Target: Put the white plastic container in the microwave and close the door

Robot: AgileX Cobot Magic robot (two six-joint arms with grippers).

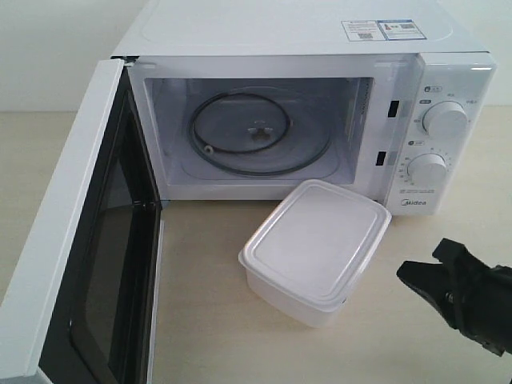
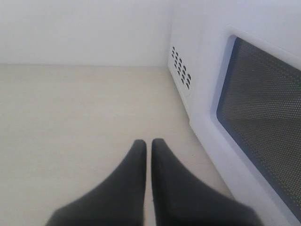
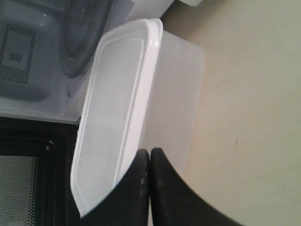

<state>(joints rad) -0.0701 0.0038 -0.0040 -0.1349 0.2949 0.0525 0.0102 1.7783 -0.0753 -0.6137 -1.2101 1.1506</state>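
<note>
White plastic container [image 1: 316, 248] sits on the table [image 1: 208, 312] before the microwave [image 1: 240, 32], its door [image 1: 48, 264] swung wide; right hand [image 3: 149, 157] and left hand [image 2: 148, 146] both closed, empty

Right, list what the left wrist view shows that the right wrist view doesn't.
Left wrist only: vents on the side of the microwave, the door's outer face, and the left gripper, shut. Right wrist only: the white plastic container, the glass turntable, and the right gripper, shut. Both: the microwave itself, the door's mesh window, and the pale table.
</note>
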